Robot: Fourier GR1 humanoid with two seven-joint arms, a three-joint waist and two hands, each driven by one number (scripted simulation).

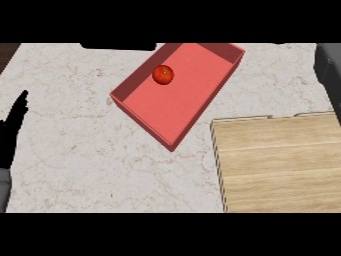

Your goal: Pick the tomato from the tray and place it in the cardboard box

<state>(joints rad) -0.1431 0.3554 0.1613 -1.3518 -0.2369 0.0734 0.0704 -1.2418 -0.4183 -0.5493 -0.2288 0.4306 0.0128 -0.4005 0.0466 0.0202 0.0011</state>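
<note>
In the head view, you are looking at a small round red tomato (163, 74) sitting inside the shallow rectangular red box (195, 107), close to its far-left wall, with nothing touching it. The tan, wood-grained tray is lying at lower right, near the box's near corner but apart from it. Pale marble counter (92, 165) is lying open between the box and the black left hand (3, 137), which is resting at the left edge, fingers straight, holding nothing. Your dark grey right arm is bordering the right edge.

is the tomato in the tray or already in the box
Already in the box. The tomato sits on the box's red floor near its left wall, with no hand on it.
</note>
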